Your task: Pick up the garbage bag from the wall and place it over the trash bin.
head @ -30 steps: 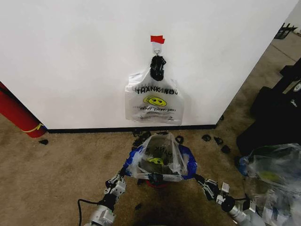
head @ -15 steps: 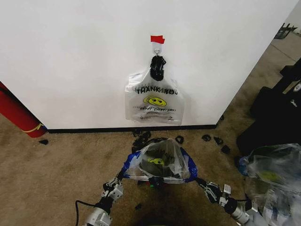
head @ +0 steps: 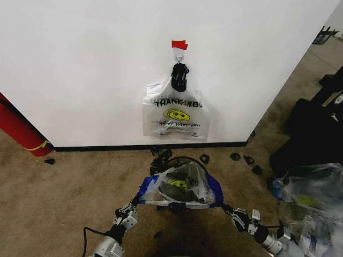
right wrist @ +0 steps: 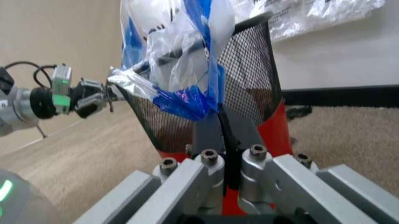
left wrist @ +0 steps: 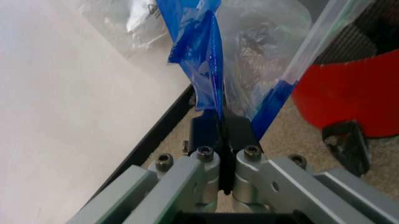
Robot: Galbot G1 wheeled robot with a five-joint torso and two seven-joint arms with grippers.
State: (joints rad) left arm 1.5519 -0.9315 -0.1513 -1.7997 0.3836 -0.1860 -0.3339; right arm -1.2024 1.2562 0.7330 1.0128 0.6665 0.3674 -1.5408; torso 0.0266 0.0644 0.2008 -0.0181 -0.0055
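A: Where was the garbage bag (head: 179, 184) at that point?

B: Spread between the two grippers, its mouth hanging above the trash bin (right wrist: 249, 88) with part of the far rim bare – not yet seated. The left gripper (left wrist: 223, 128) had its jaws pressed together on a blue edge of the film; the right gripper (right wrist: 219, 122) was clamped the same way on the opposite blue edge.

A: So how should the lowering have gone?

B: My judgement – both edges wanted to be kept apart and level, so the mouth stayed wider than the rim, and brought down together. Slack film could snag on the mesh, and a thin bag would tear if one side pulled ahead.

A: Did the views differ?

B: Yes. The head view gave the whole layout: bag centred beyond both sets of jaws, the wall (head: 80, 64) farther on, with the white smiley bag (head: 174, 115) on its hook. The right wrist view showed the mesh just past its jaws and the film draped against it. The left wrist view showed the black baseboard (left wrist: 159, 130) beside its jaws and the bin's red base (left wrist: 349, 100) on the other side
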